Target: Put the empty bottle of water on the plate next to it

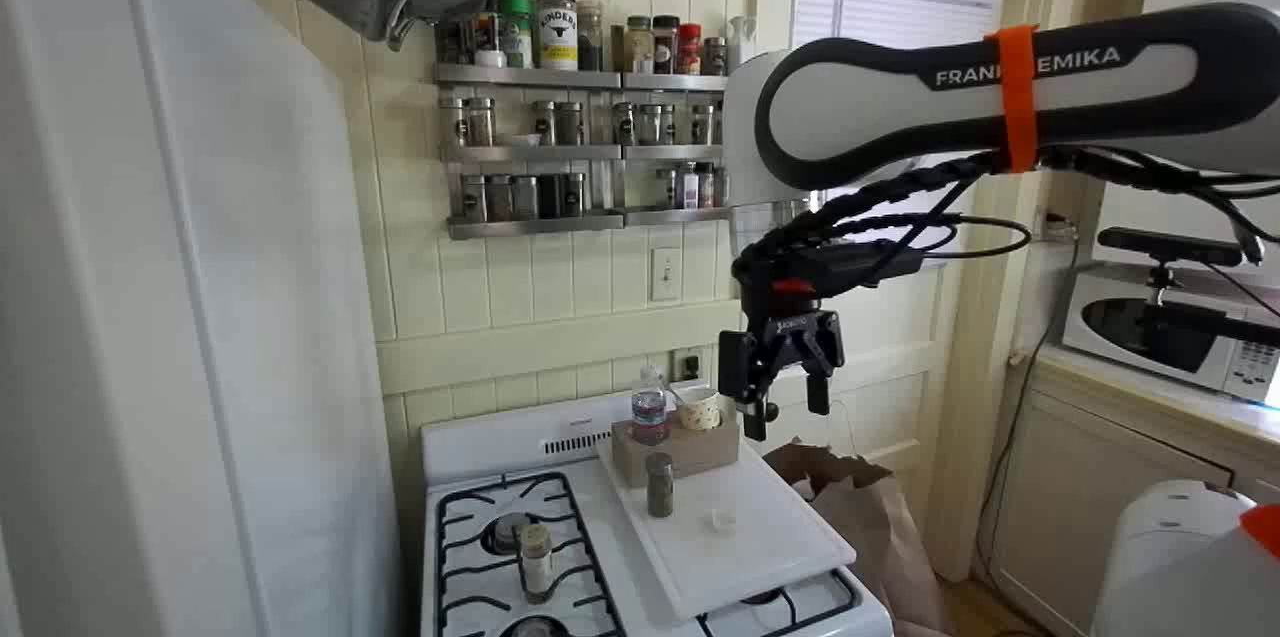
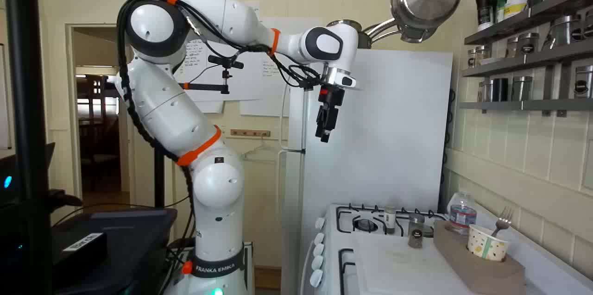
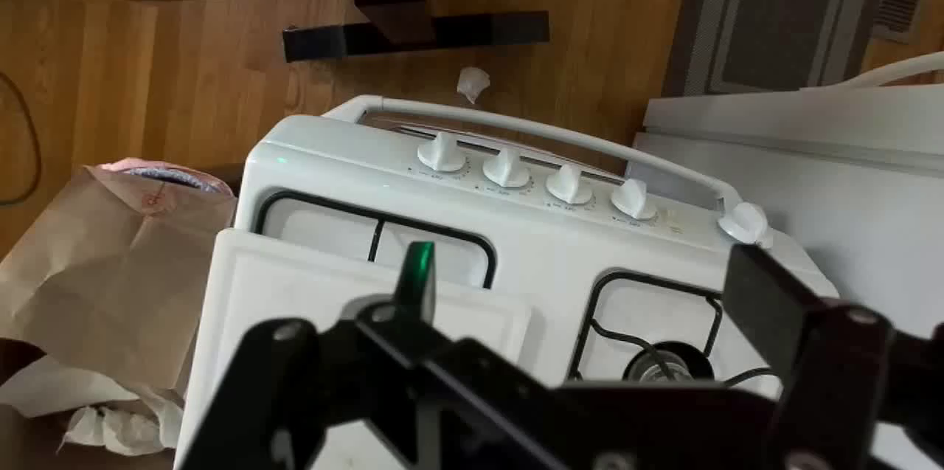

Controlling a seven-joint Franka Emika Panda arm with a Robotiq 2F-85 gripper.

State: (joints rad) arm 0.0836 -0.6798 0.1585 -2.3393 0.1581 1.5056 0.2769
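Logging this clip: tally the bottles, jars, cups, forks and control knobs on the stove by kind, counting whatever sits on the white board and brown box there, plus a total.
Water bottle: 1
Jars: 2
Cup: 1
Fork: 1
Control knobs: 5
Total: 10

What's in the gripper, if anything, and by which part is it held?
Nothing is held: in the wrist view the gripper is open, jaws wide apart, with nothing gripped between them.
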